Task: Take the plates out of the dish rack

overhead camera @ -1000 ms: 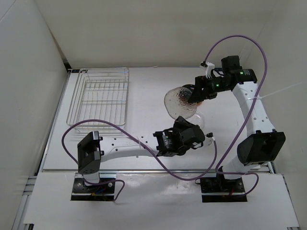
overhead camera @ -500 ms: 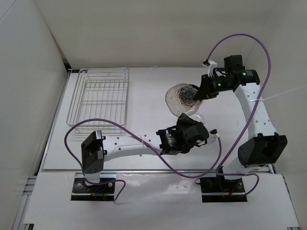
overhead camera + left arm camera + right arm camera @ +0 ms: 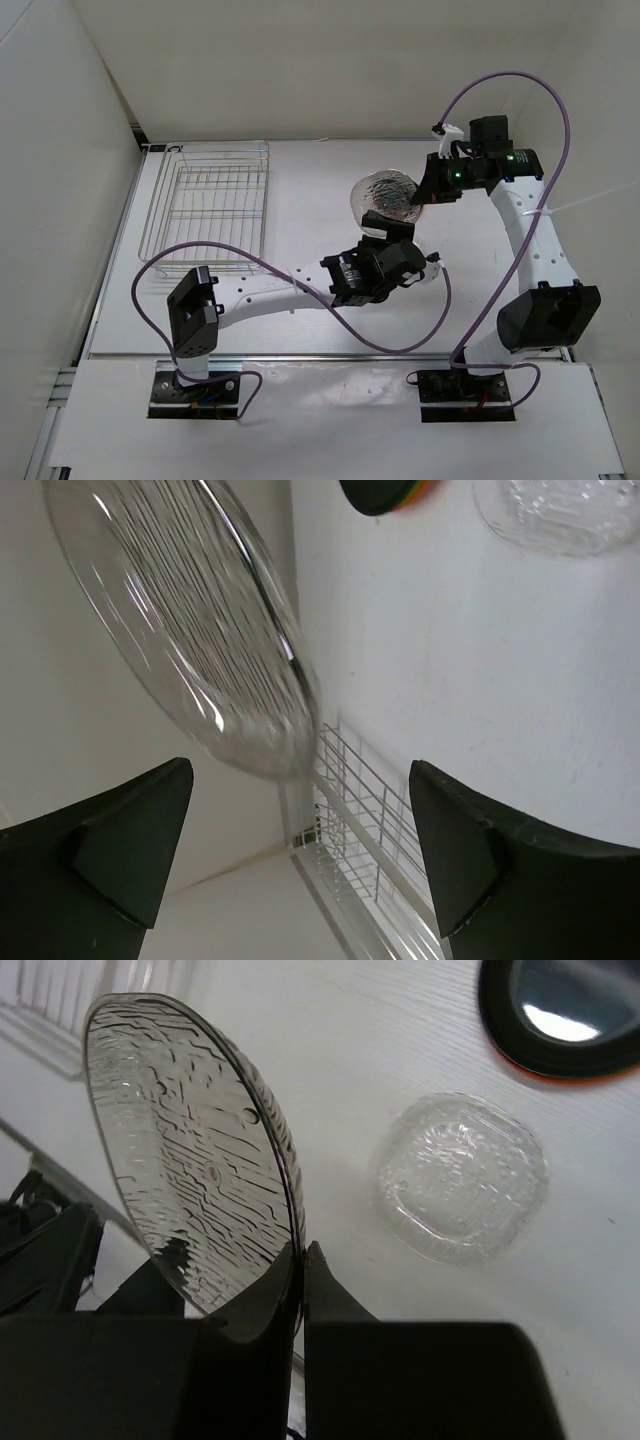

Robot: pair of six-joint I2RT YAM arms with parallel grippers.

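Observation:
My right gripper (image 3: 302, 1260) is shut on the rim of the clear textured plate (image 3: 190, 1150), holding it on edge above the table. From above, that plate (image 3: 383, 193) hangs just left of the right gripper (image 3: 418, 193). My left gripper (image 3: 385, 225) sits right below the plate and stands open. In the left wrist view its fingers (image 3: 130, 840) are wide apart, with the plate (image 3: 180, 630) free above them. A glossy black plate (image 3: 560, 1015) lies on an orange one on the table. The silver wire dish rack (image 3: 215, 205) at the far left shows no plates in it.
A clear squarish dish (image 3: 460, 1175) lies on the table beside the black plate. The rack's wire side (image 3: 370, 820) shows beyond the left fingers. White walls close the table at left and back. Purple cables loop over both arms.
The right gripper has shut on the clear plate's rim, and the left gripper has then opened and let it go. The plate has shifted slightly toward the back of the table.

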